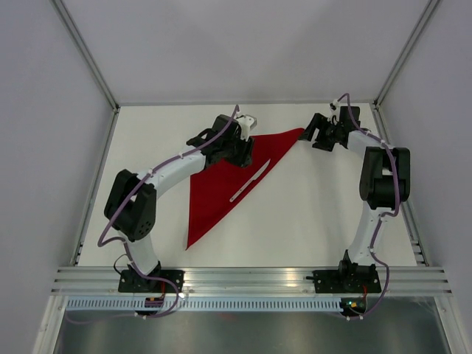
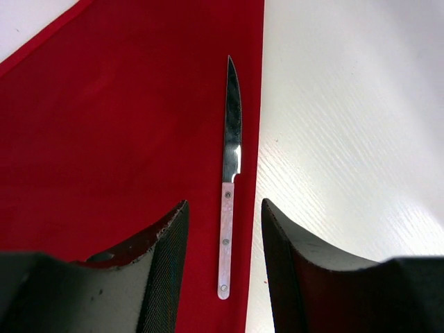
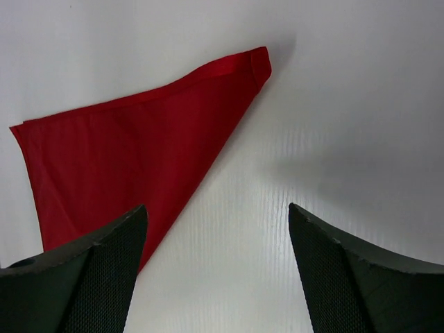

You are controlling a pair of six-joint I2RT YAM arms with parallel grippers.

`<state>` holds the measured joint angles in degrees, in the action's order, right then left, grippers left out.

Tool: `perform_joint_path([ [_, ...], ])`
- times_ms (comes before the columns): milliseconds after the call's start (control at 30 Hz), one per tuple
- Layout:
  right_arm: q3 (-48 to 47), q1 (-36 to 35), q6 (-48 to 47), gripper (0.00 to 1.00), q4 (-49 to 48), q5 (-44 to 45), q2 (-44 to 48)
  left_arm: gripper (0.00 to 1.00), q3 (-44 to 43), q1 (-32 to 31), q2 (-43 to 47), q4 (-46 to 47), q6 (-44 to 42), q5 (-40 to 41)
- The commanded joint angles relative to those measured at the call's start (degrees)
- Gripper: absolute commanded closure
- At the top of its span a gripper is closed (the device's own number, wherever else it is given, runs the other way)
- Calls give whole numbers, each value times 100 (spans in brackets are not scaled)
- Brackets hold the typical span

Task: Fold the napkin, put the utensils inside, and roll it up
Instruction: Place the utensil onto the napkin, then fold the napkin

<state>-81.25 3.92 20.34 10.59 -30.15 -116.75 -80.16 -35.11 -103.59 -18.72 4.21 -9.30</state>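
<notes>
Table [image 1: 324, 228]: white, carries everything.
Napkin [image 1: 214, 195]: folded triangle, left of table centre; one tip toward far edge, one toward near edge.
Left gripper [image 2: 224, 202]: jaws spread, empty, above knife handle.
Right gripper [image 3: 216, 206]: jaws spread, empty, near far tip.
Knife [image 2: 232, 125]: on napkin, just inside long edge, parallel.
Judgement: roll likely next. Pinch cloth only, at both ends of long edge; turn evenly over knife so it doesn't slide off.

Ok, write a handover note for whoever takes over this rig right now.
Left gripper: open, empty, over the handle of the slim pale-handled metal knife.
Right gripper: open, empty, over the white table beside a corner of the thin deep-red fabric napkin.
Napkin: folded into a flat triangle, with the knife lying on it along one edge.
Done: fold, knife placed. Left: rolling it up. No other utensils in view.
</notes>
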Motion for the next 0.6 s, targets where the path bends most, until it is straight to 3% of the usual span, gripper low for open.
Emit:
perform_joint_path([
  [0, -417, -93, 1041, 13, -891, 97, -312, 49, -44, -13, 365, -53, 317, 218],
  [567, -576, -208, 2062, 29, -1955, 748, -1323, 49, 475, -4, 876, 18, 379, 666],
])
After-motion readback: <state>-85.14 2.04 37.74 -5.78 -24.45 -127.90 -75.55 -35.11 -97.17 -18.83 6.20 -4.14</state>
